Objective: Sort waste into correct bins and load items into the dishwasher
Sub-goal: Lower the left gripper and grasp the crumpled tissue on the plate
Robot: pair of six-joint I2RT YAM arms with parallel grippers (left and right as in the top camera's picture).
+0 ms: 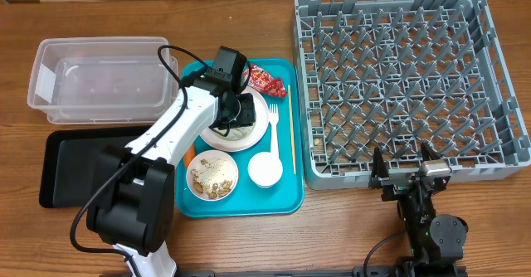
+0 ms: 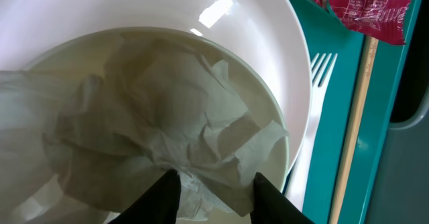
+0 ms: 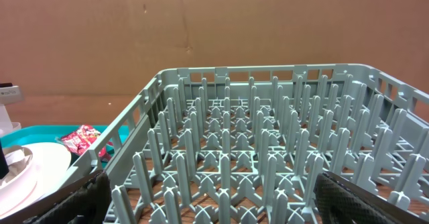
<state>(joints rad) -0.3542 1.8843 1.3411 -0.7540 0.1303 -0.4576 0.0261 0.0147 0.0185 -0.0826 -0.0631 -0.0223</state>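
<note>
My left gripper (image 1: pixel 236 111) (image 2: pixel 214 184) is low over the white bowl (image 2: pixel 271 103) on the white plate (image 1: pixel 259 129). Its fingers are closing on a crumpled white napkin (image 2: pixel 167 110) in that bowl. The red wrapper (image 1: pixel 267 80) (image 2: pixel 362 6) lies just behind the plate. The white fork (image 1: pixel 273 119) (image 2: pixel 320 70) and the wooden stick (image 1: pixel 291 140) (image 2: pixel 355 117) lie right of it. A second bowl (image 1: pixel 212 176) holds rice and nut scraps, with the carrot (image 1: pixel 192 154) beside it and the cup (image 1: pixel 265 170) to its right. My right gripper (image 1: pixel 406 165) (image 3: pixel 214 190) is open and empty at the grey rack's (image 1: pixel 406 78) (image 3: pixel 268 150) front wall.
All the dishes sit on a teal tray (image 1: pixel 249 202). The clear tub (image 1: pixel 99 82) stands at the back left, with the black tray (image 1: pixel 75 165) in front of it. The left arm crosses above the black tray and the teal tray's left edge.
</note>
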